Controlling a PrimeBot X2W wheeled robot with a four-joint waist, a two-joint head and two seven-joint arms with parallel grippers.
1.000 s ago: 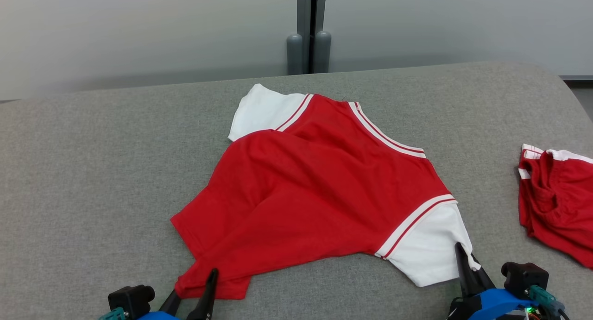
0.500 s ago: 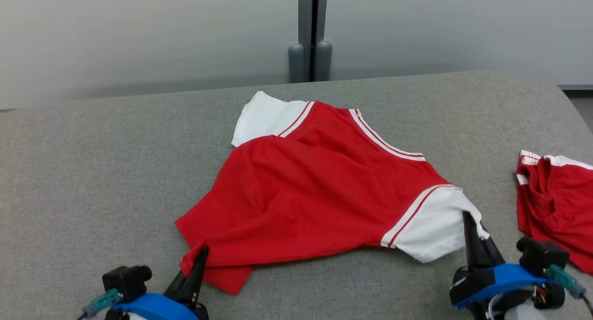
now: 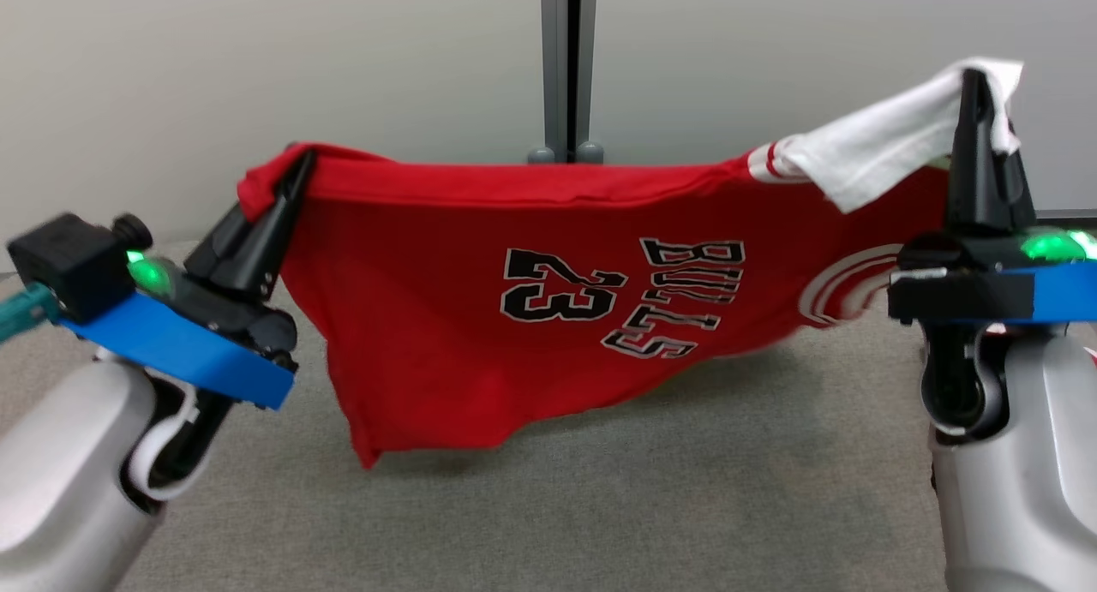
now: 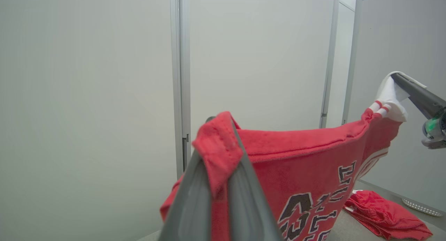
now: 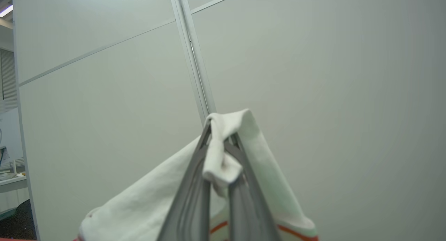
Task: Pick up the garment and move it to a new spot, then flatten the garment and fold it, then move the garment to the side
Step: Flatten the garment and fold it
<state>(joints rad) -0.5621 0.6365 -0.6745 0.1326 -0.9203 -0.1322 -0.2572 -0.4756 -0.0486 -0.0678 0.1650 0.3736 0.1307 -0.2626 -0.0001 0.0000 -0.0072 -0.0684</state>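
Left jaws: closed tight on a red corner of the jersey [image 3: 531, 318], up at the left of the head view. In your left wrist view the cloth bunches over and between both fingers.
Right jaws: closed too, pinching the white sleeve [image 3: 883, 142] high at the right of the head view. In your right wrist view the sleeve wraps over the fingertips and drapes down either side.
Jersey: in the air, strung between your two arms. The top edge runs nearly level from the left grip, then climbs to the right one.
Print: black "BULLS" and "23" face you, sideways, at mid-cloth. White rings curve near the right arm.
Bottom edge: slants down to a low point at the left, blurred. You cannot tell whether that tip touches the surface.
Tabletop [image 3: 600, 506]: grey fabric below the hanging cloth, with a soft shadow under it.
Second garment [image 4: 386, 216]: a red heap lying on the tabletop, seen at the lower right of your left wrist view, well apart from the jersey.
Backdrop: pale wall panels [image 3: 257, 61], with a grey post [image 3: 566, 61] rising behind the jersey's middle.
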